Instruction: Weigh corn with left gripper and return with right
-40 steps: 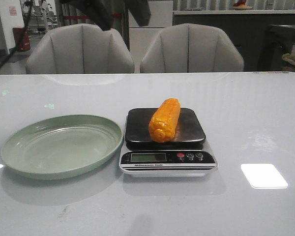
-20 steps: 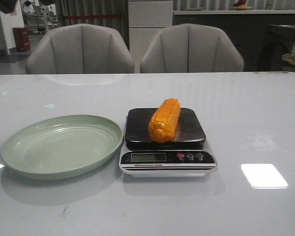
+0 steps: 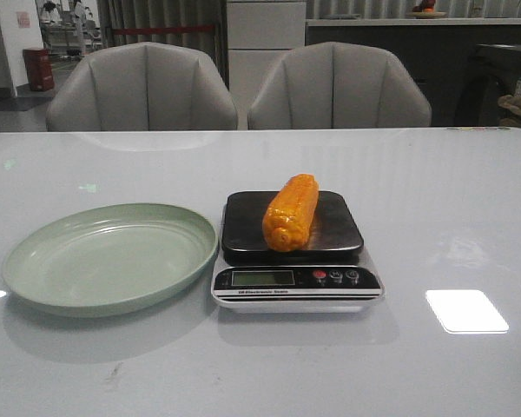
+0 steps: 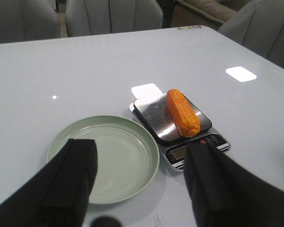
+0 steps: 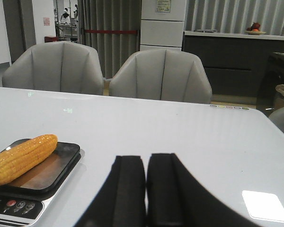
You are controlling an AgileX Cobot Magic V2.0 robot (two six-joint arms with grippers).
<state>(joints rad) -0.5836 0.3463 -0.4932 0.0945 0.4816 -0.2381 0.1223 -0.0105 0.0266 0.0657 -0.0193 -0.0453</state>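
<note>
The orange-yellow corn (image 3: 292, 211) lies along the black platform of the kitchen scale (image 3: 295, 283) at the table's middle. It also shows in the left wrist view (image 4: 182, 112) and the right wrist view (image 5: 22, 158). A pale green plate (image 3: 35, 261) sits empty left of the scale. My left gripper (image 4: 141, 161) is open and empty, held high above the plate (image 4: 66, 142), well back from the corn. My right gripper (image 5: 146, 165) is part open and empty, low over bare table right of the scale (image 5: 19, 208). Neither gripper shows in the front view.
Two grey chairs (image 3: 143, 87) (image 3: 337, 85) stand behind the table's far edge. A bright patch of reflected light (image 3: 466, 310) lies on the table right of the scale.
A dark arm at the top of the front view has risen out of the frame. The corn, scale and plate have not moved.
</note>
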